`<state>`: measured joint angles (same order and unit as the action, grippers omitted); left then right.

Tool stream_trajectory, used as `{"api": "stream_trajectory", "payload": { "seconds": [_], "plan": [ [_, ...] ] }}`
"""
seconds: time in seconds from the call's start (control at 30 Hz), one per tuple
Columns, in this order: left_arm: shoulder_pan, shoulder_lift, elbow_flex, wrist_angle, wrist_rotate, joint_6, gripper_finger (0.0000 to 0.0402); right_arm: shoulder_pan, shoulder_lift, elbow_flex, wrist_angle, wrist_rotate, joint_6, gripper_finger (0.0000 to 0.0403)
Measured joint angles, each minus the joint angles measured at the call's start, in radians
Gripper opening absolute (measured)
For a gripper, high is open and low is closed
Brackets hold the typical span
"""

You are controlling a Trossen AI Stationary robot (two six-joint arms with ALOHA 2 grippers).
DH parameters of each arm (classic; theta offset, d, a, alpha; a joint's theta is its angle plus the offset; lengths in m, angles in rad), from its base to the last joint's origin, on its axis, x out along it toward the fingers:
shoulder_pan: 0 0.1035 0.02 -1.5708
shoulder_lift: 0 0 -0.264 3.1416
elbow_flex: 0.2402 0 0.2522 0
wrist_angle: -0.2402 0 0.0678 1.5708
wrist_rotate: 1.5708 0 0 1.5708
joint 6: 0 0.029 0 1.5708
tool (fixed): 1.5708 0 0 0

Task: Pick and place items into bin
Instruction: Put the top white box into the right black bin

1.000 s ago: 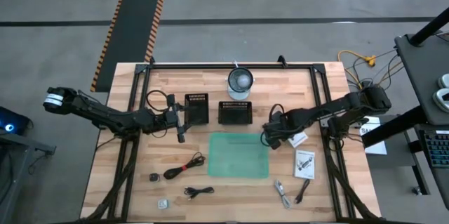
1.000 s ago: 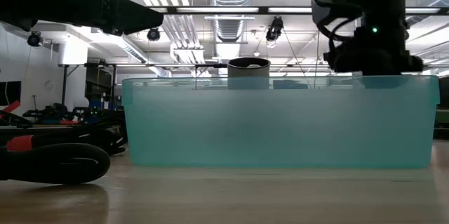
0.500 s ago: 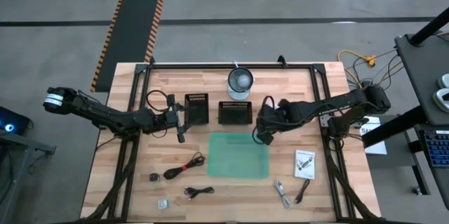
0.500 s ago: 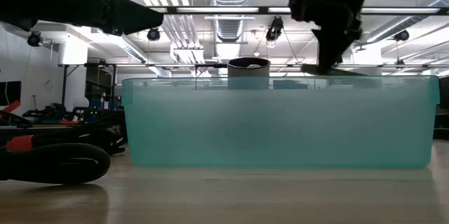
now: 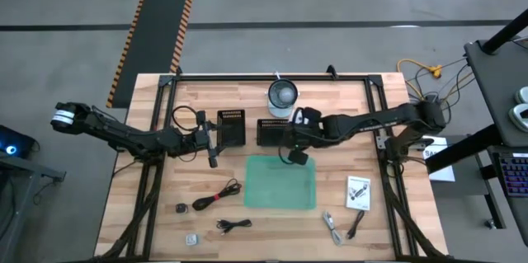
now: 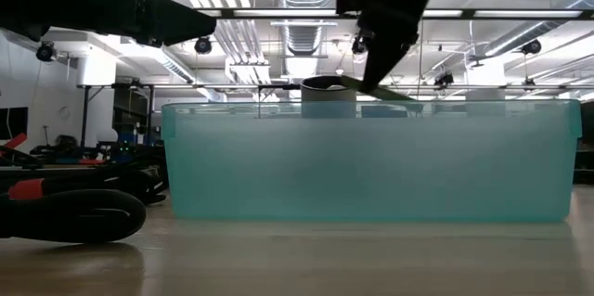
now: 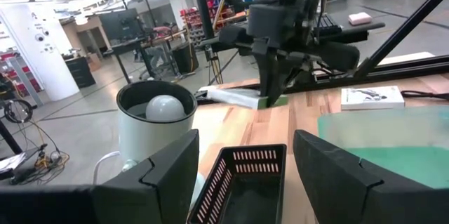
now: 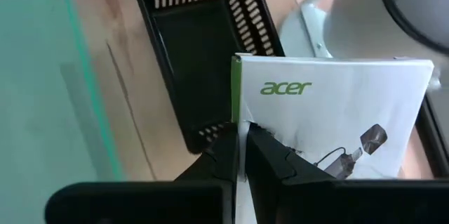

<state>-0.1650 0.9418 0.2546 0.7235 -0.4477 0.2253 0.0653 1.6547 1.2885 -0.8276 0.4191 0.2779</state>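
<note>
My right gripper [image 5: 295,133] hangs above the far edge of the teal bin [image 5: 282,182], next to the right black basket [image 5: 276,132], shut on a white printed card [image 8: 330,119]. In the low view the card [image 6: 376,90] slants above the bin's rim [image 6: 371,104]. My left gripper [image 7: 245,171] is open and waits by the left black basket [image 5: 231,128]. On the table lie a second card [image 5: 358,192], black coiled cables [image 5: 216,195] [image 5: 233,225], a whitish cable [image 5: 332,223], and small black [image 5: 181,208] and white [image 5: 192,239] pieces. My right gripper pinches the white card between its two fingers [image 8: 270,155] at one edge, near the green-spined corner [image 8: 238,122]. The card is lifted clear. It sticks out past the fingertips over the black basket and tilts in the low view.
A white cylinder holding a round bulb [image 5: 282,96] stands at the far middle of the table, just behind the baskets. A thin black cable [image 5: 355,226] lies at the near right. Dark frame rails [image 5: 272,77] border the table. Bare wood lies just right of the teal bin.
My right gripper has carried the card toward the table's left and slightly toward the far edge. It went from beside the teal bin's right side to over the bin's far edge by the right black basket. It stayed shut on the card throughout.
</note>
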Motion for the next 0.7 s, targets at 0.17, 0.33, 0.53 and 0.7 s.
{"api": "stream_trajectory", "payload": {
  "seconds": [0.17, 0.33, 0.53, 0.7],
  "plan": [
    [0.0, 0.0, 0.0, 0.0, 0.0, 0.0, 0.0215, -0.038, 0.062, 0.066, 0.012, -0.067, -0.125, 0.0009],
    [0.0, 0.0, 0.0, 0.0, 0.0, 0.0, 0.0215, -0.091, 0.118, 0.106, 0.054, -0.188, -0.233, 0.0009],
    [0.0, 0.0, 0.0, 0.0, -0.004, 0.0, 0.0215, -0.145, 0.184, 0.154, 0.053, -0.287, -0.31, 0.0009],
    [0.0, 0.0, 0.0, 0.001, -0.005, 0.0, 0.0215, -0.171, 0.215, 0.194, 0.053, -0.352, -0.362, 0.0009]
  ]
}}
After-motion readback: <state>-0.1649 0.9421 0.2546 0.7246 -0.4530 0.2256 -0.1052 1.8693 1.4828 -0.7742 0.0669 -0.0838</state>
